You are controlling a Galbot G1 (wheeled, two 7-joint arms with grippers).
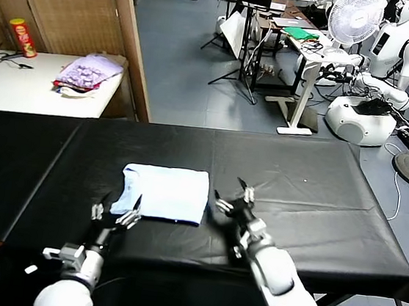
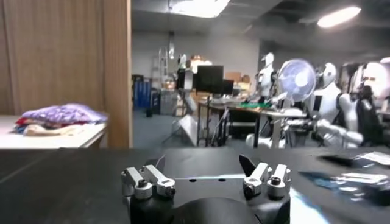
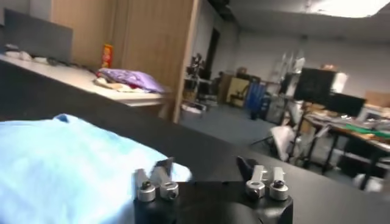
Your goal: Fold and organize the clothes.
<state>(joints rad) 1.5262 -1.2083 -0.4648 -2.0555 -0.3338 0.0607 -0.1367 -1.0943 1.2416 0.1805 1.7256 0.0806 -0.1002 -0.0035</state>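
My right gripper (image 1: 230, 196) gapes empty beside the folded shirt (image 1: 164, 192); my left gripper (image 1: 117, 209) is open at its near corner. Risk: either finger snags an edge on withdrawal and the thin fabric unfolds.

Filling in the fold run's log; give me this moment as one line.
T-shirt: folded, flat on black table | left gripper: open, at its near-left corner | right gripper: open, empty, beside its right edge

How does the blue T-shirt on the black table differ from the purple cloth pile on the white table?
The blue T-shirt is plain pale blue; the purple cloth pile is patterned. The T-shirt lies flat, folded into a neat rectangle; the pile is heaped and rumpled. The T-shirt sits between the left gripper and right gripper; the pile lies far off. Both are soft fabric.
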